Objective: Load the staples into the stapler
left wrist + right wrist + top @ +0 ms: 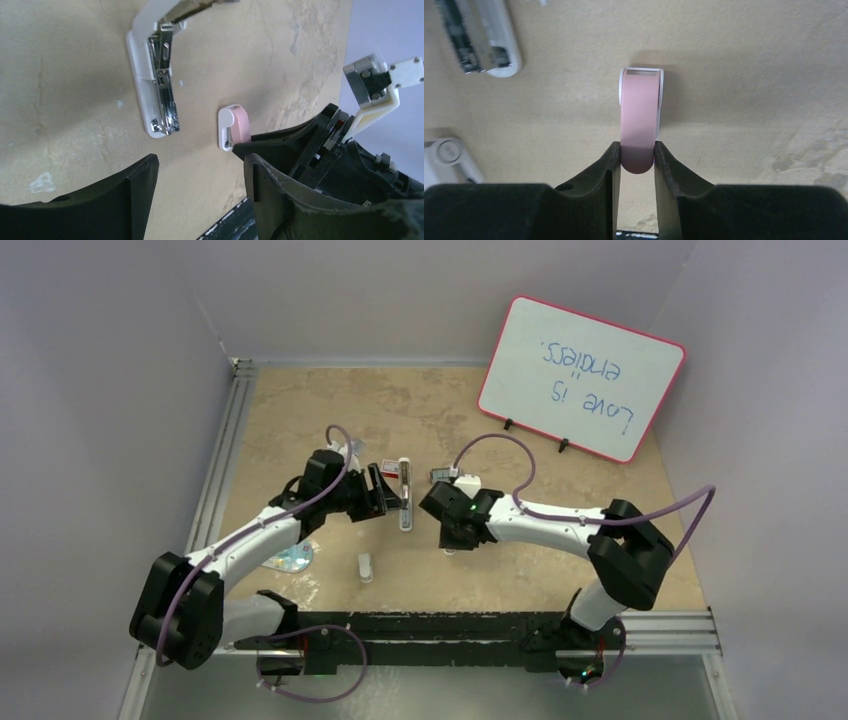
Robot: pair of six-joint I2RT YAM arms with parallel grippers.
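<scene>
Staples: none loose in view, presumably inside red box (389,468) near middle of worktop (540,580), just beside open stapler (405,498) on its left-edge side; stapler's long axis far-to-near. Left tool (200,165) apart, empty, close by box, nearer arm. Right tool (638,159) clamped on small pink piece (640,110).

Pale lilac-grey walls (400,290) box in the tabletop (330,400) on three sides, under even light with soft shadows. The tabletop is tan and mottled like stone. A silver rail (222,460) runs along its left edge. A pink-framed whiteboard (582,375) leans by the right wall, its blue handwriting upside down.
</scene>
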